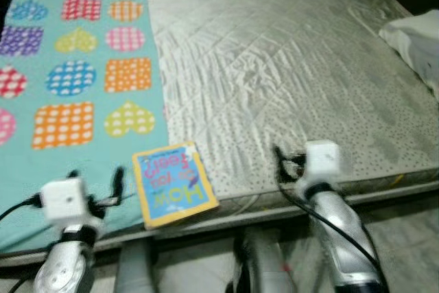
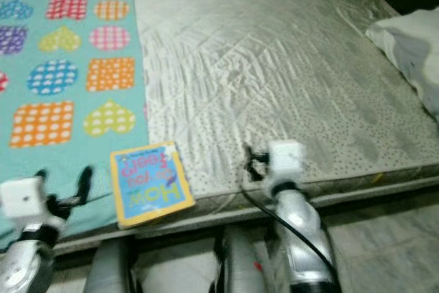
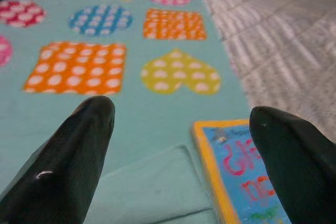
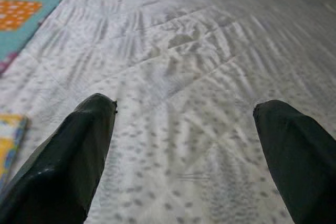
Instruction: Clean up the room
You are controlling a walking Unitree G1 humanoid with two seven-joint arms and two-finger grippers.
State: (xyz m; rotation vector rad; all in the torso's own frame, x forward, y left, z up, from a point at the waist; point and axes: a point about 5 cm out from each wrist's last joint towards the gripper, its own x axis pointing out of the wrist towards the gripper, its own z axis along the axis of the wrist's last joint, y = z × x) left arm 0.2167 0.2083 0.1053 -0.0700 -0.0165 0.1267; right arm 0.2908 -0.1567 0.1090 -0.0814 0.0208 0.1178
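Observation:
A children's book (image 1: pixel 175 183) with a blue cover and yellow border lies flat at the near edge of the bed, where the teal blanket (image 1: pixel 75 66) meets the grey quilted mattress (image 1: pixel 288 66). My left gripper (image 1: pixel 96 182) hovers open over the blanket's near edge, just left of the book. In the left wrist view the book (image 3: pixel 247 177) lies by one finger of that gripper (image 3: pixel 181 129). My right gripper (image 4: pixel 184 114) is open and empty above the mattress edge, to the right of the book (image 4: pixel 8 140).
The blanket is patterned with bright hearts, squares and circles. A white pillow (image 1: pixel 418 39) sits at the bed's far right. Pale tiled floor (image 1: pixel 405 238) runs along the bed's near side, under my arms.

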